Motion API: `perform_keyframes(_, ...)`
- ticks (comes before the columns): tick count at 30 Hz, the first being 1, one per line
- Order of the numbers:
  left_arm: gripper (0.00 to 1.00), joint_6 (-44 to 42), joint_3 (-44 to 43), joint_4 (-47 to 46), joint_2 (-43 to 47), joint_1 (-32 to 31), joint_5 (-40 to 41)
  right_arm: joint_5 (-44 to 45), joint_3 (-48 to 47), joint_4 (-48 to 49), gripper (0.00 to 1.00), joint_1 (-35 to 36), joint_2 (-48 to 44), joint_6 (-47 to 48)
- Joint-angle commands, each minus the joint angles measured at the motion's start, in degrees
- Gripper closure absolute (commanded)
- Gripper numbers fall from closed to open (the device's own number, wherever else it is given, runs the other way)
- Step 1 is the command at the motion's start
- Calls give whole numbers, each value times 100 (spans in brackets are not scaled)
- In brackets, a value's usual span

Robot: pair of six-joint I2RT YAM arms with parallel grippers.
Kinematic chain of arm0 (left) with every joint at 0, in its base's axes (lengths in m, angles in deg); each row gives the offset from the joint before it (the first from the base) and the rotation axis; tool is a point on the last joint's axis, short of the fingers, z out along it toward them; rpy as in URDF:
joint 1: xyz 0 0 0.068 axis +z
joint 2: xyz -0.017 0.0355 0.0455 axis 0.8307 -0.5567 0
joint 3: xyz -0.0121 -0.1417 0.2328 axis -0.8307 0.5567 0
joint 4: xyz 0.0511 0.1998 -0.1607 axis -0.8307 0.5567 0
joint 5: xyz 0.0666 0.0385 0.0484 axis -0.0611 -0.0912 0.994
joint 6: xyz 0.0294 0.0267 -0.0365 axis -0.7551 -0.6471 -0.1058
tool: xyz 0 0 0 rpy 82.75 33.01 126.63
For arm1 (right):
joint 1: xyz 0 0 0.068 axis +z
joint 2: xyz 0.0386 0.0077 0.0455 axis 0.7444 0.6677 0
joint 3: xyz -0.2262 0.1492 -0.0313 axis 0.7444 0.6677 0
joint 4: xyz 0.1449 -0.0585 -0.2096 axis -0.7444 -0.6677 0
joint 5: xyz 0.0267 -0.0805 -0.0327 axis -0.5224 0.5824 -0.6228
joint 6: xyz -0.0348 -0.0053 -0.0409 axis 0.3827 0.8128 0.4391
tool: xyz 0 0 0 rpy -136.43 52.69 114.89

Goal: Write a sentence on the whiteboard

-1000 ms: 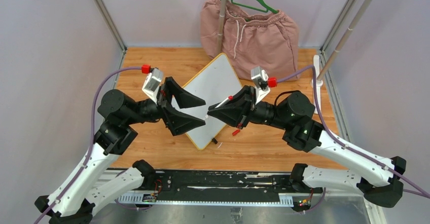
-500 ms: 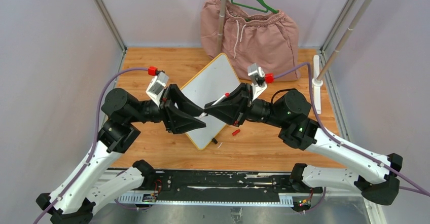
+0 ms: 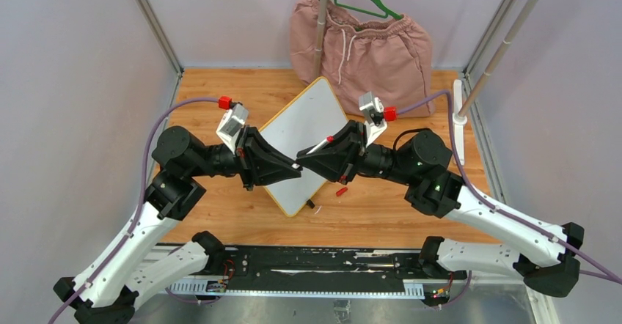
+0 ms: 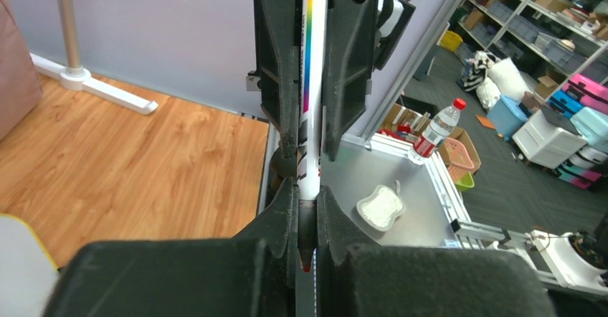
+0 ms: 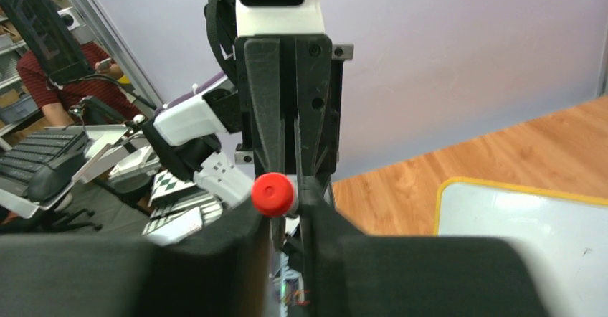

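The whiteboard lies slantwise on the wooden table, white with a yellow rim; its corner also shows as the whiteboard. Its visible face is blank, so the sentence is out of view. Above its near half the two grippers meet tip to tip. My right gripper is opening around a white marker with a rainbow stripe. The marker's red end pokes out between its fingers. My left gripper is shut on the marker's dark tip section, with the red nib showing between the jaws.
A small red cap and a tiny black piece lie beside the board's near right edge. Pink shorts hang on a green hanger at the back, behind a metal pole. A white stand base sits at the right.
My left gripper has gone from wide open to shut on the marker's tip. The right gripper, now opening around the marker, has shifted slightly left.
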Motion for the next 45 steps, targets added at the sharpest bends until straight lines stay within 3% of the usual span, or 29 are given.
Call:
perform_keyframes(1, 100, -201, -17, -109, 121, -29, -113, -112, -438, -850, 64, 73, -221, 117)
perform_keyframes(4, 100, -241, -69, -30, 54, -29, -249, -175, -752, -1569, 45, 71, -216, 255)
perform_keyframes(5, 100, -245, -83, -3, 30, -29, -275, -179, -835, -1719, 43, 71, -215, 279)
perform_keyframes(12, 100, -206, -172, 36, -154, -29, -505, -176, -1417, -2775, 40, 68, 31, 460)
perform_keyframes(20, 100, -187, -192, 40, -157, -29, -477, -53, -1294, -2459, 41, 63, 208, 163)
perform_keyframes(23, 100, -187, -183, 40, -132, -29, -480, 55, -1155, -2152, 46, 69, 224, 64)
perform_keyframes(30, 100, -180, -146, 40, -65, -31, -513, 94, -1118, -1845, 67, 67, 341, -62)
perform_keyframes(33, 100, -174, -134, 42, -27, -29, -501, 78, -1104, -1839, 88, 67, 337, -43)
perform_keyframes(34, 97, -232, -143, 70, -29, -31, -459, 83, -1087, -1822, 96, 72, 320, -20)
perform_keyframes(38, 10, -967, -264, 1331, 89, -30, 340, 426, -764, -1812, 100, 69, -4, 286)
perform_keyframes(39, 1, -1136, -212, 1587, 197, -32, 711, 638, -625, -1814, 100, 66, -144, 408)
perform_keyframes(41, 0, -1287, 126, 1850, 523, -29, 1545, 1049, -259, -1759, 100, 69, -453, 722)
perform_keyframes(45, 0, -1023, 1056, 1919, 1787, -29, 4018, 1642, 695, -1290, 100, 65, -1045, 1291)
